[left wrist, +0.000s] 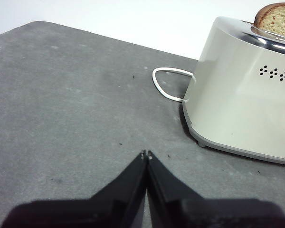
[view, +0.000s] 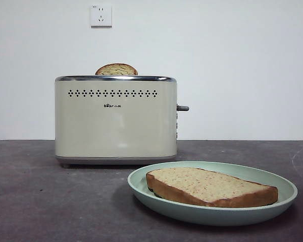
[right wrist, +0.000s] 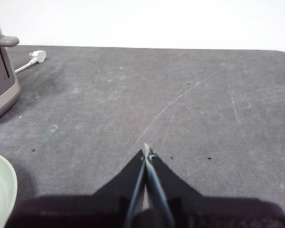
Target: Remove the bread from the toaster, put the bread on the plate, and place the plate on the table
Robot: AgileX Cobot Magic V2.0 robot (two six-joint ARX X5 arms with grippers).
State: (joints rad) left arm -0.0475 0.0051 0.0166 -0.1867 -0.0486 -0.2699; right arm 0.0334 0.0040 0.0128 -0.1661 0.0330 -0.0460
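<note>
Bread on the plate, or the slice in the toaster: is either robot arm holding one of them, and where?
Neither. The left end effector and right end effector are both shut on nothing.

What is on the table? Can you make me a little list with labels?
bread: lying flat in the plate
plate: on the table, in front of the toaster
toaster: upright, another slice poking out the top
cord: white, behind the toaster
left gripper: shut, empty, over the table
right gripper: shut, empty, over the table
</note>
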